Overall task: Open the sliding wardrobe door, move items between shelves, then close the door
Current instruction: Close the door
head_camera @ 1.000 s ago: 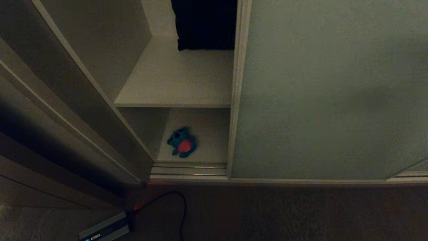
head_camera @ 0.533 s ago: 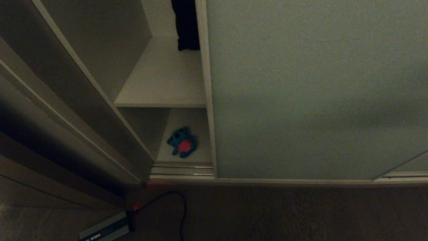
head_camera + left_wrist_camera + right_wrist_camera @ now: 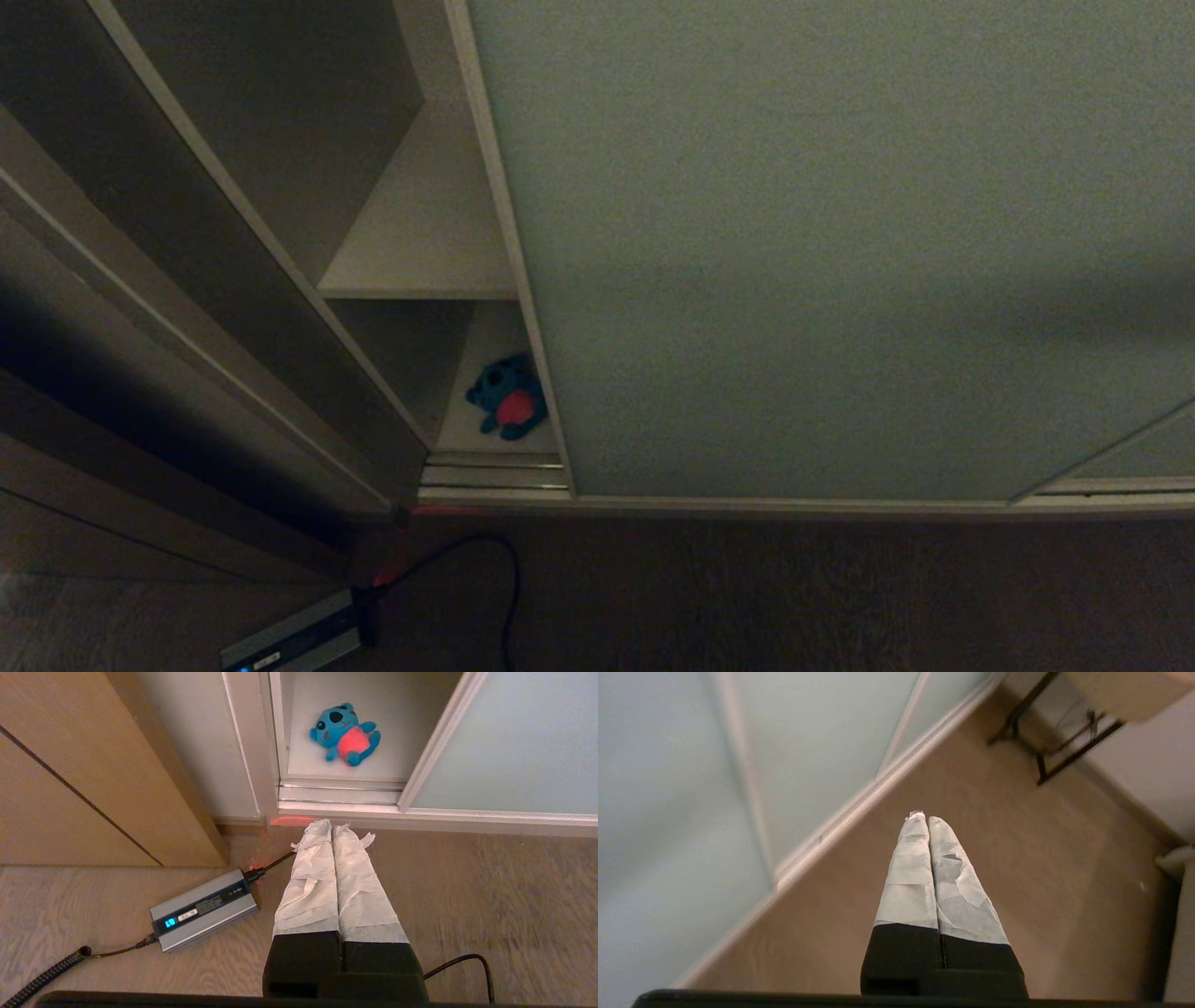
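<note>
The sliding wardrobe door (image 3: 822, 261) covers most of the opening and leaves a narrow gap at its left edge. In that gap a teal plush monster with a red belly (image 3: 506, 408) lies on the bottom shelf (image 3: 471, 429), under an off-white upper shelf (image 3: 420, 243). No arm shows in the head view. My left gripper (image 3: 332, 826) is shut and empty, hanging over the floor just in front of the track, short of the toy (image 3: 346, 735). My right gripper (image 3: 923, 816) is shut and empty over the floor, with the door (image 3: 668, 765) off to its side.
A grey box (image 3: 204, 909) with a black cable lies on the wooden floor close beside the left gripper. The ribbed floor track (image 3: 495, 474) runs along the wardrobe's front. Brown side boards (image 3: 70, 788) stand at the left. Dark furniture legs (image 3: 1064, 742) show far off in the right wrist view.
The door has slid left across the opening, hiding the dark hanging cloth and much of both shelves. The toy has not moved.
</note>
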Tool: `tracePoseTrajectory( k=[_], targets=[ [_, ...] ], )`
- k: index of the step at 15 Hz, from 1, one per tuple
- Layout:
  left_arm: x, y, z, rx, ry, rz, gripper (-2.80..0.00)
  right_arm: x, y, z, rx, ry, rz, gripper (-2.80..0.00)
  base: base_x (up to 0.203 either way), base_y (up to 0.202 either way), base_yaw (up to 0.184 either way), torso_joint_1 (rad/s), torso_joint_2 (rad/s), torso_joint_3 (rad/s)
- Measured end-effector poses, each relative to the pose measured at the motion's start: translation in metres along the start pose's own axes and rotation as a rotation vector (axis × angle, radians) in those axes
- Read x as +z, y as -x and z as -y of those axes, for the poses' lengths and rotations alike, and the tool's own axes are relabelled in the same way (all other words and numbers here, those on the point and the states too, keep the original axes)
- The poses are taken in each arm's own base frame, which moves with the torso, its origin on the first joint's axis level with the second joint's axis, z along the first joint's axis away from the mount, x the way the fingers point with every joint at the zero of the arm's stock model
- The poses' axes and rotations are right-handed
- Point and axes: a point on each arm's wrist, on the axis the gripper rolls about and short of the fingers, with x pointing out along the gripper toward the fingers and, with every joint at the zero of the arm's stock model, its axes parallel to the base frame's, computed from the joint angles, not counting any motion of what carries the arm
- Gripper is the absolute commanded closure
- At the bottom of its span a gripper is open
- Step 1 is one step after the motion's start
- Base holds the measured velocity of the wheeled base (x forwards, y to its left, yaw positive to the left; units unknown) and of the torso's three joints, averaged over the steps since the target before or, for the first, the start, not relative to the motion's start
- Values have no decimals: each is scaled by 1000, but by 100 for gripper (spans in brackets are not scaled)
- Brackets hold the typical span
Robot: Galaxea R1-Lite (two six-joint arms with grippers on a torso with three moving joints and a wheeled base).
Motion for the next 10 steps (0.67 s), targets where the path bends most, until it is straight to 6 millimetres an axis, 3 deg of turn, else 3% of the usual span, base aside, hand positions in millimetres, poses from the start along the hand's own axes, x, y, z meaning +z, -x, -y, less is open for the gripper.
tracePoseTrajectory(
  k=[6, 10],
  targets=[
    [0, 0, 0, 0, 0, 0, 0, 48, -68, 3, 76, -26, 135, 0, 0, 0, 0, 0, 0, 0],
    [0, 0, 0, 0, 0, 0, 0, 46, -103, -4, 311, -15, 105, 0, 0, 0, 0, 0, 0, 0]
  ],
)
